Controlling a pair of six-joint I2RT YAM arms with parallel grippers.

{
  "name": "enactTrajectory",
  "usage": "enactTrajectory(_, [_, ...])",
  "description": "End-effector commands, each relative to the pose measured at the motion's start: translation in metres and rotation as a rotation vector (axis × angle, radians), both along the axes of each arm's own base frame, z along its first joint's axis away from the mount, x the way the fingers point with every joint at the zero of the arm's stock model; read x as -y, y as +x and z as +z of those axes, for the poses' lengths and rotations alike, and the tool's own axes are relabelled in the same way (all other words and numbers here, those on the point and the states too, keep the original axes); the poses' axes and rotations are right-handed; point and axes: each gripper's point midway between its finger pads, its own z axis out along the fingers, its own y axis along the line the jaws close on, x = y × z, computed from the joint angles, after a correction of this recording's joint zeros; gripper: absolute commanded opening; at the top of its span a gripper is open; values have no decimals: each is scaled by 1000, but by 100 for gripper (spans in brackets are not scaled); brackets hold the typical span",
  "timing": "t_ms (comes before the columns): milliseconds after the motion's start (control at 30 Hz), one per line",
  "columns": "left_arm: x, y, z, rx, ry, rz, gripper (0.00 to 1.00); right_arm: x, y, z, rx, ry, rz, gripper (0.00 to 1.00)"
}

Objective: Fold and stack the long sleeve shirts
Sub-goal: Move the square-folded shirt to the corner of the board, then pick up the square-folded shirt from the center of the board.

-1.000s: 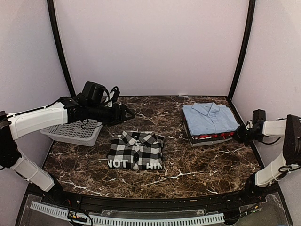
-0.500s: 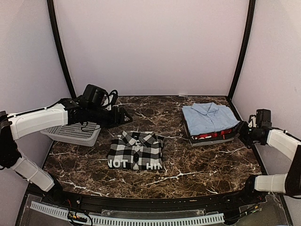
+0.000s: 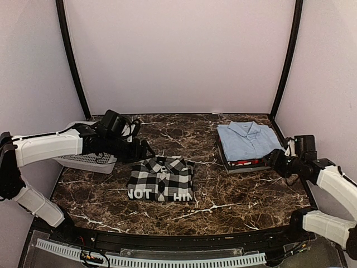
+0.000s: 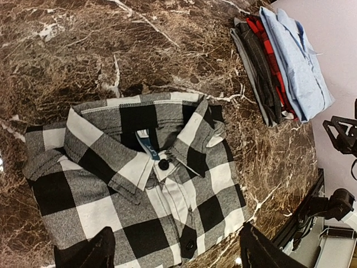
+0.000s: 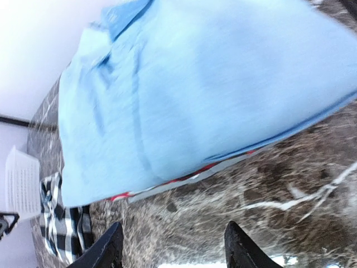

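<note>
Left gripper: I see its jaws spread wide with nothing pinched between them, hanging just above the lower front of the checked shirt.
Buffalo-check shirt: it lies folded flat on the marble table. Its collar is straight ahead of the left jaws and its button placket runs back toward the gap between them. From the top camera I read white block lettering along its near hem.
Right gripper: I see these jaws apart too, gripping nothing and low over the marble.
Light blue collared shirt: it is folded on top of the stack, directly ahead of the right jaws, with a strip of bare marble between fingertips and cloth.
Red shirt: it sits under the blue one, and only its edge shows.
Dark grey garment: this is just above the lowest layer I can make out. I cannot tell what garment it is.
Stack from the left jaws: it is well apart from them, ahead and off to one side.
Perforated plastic basket: it stands behind the left jaws, under that arm.
</note>
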Motion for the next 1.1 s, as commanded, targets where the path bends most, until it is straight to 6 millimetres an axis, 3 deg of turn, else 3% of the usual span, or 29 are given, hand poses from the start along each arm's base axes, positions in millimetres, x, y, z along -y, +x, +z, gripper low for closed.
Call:
enactTrajectory(0, [-24, -12, -25, -54, 106, 64, 75, -54, 6, 18, 29, -30, 134, 59])
enactTrajectory(133, [-52, -19, -47, -96, 218, 143, 75, -113, 8, 20, 13, -72, 259, 59])
enactTrajectory(267, [-67, -26, -65, -129, 264, 168, 71, -170, 11, 21, 23, -81, 358, 59])
enactTrajectory(600, [-68, -30, -90, -143, 270, 126, 67, -290, 10, -2, 0, -129, 578, 59])
enactTrajectory(733, [-64, -28, -96, -135, 264, 111, 66, -317, 7, -22, -31, -145, 628, 59])
enactTrajectory(833, [-65, -29, -105, -150, 275, 108, 65, -326, 9, -34, -52, -163, 636, 58])
enactTrajectory(1067, [-67, -32, -116, -168, 287, 108, 64, -320, 12, -65, -102, -257, 611, 58])
